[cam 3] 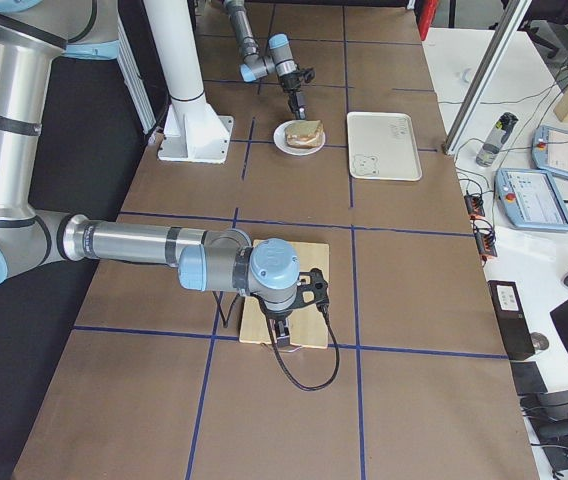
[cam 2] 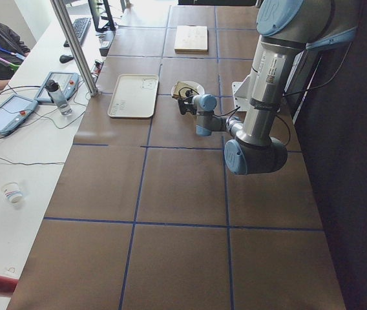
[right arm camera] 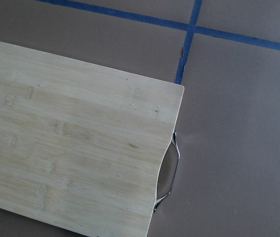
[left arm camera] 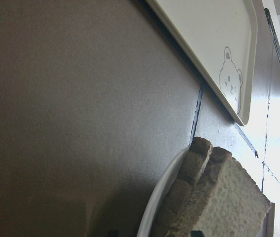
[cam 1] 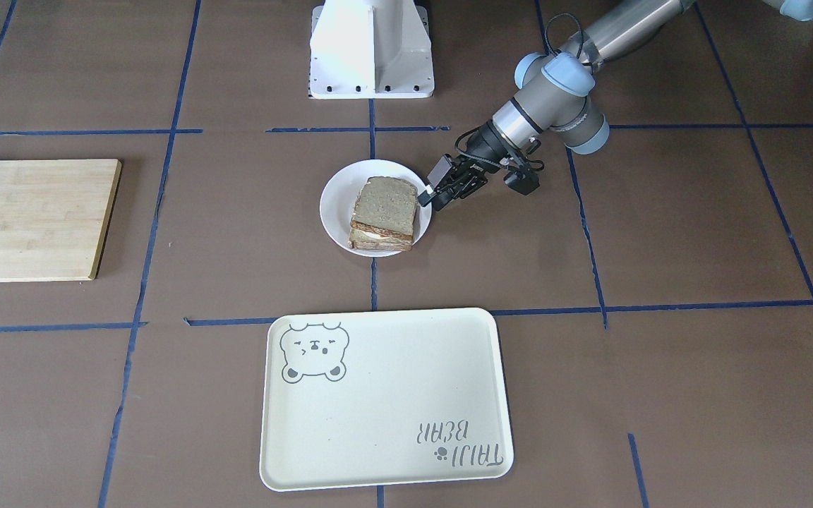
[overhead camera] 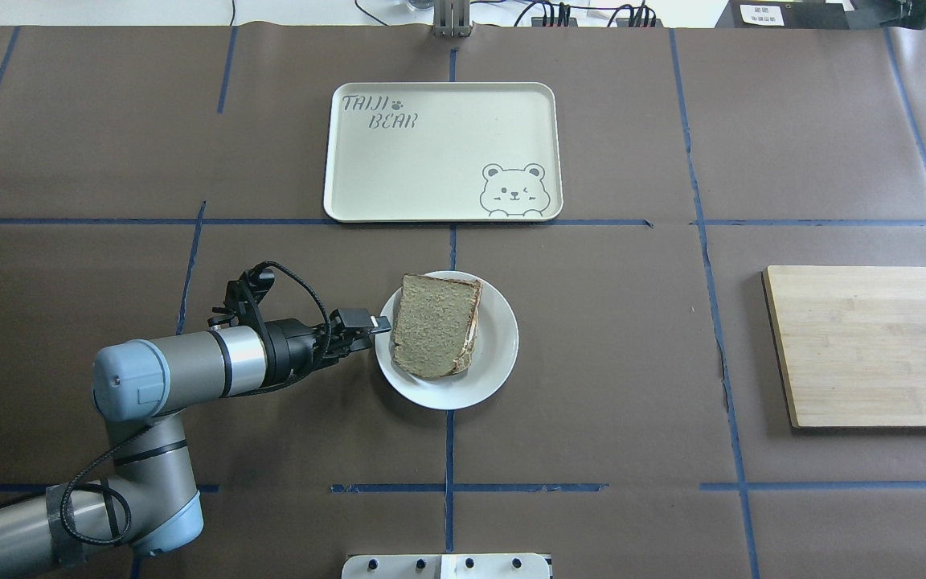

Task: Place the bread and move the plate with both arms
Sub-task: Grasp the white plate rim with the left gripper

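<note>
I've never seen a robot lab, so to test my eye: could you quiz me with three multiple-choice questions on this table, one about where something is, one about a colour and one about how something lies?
1. Where is the bread?
A. on the tray
B. on the plate
C. on the board

2. What colour is the tape on the table?
A. red
B. yellow
C. blue

3. How does the bread lie?
A. flat, on a lower slice
B. standing on edge
C. torn in pieces

Answers:
1 B: the overhead view shows it inside the round white rim.
2 C: every line crossing the brown surface is blue.
3 A: the front view shows it whole and flat, with the lower slice peeking out beneath.
</note>
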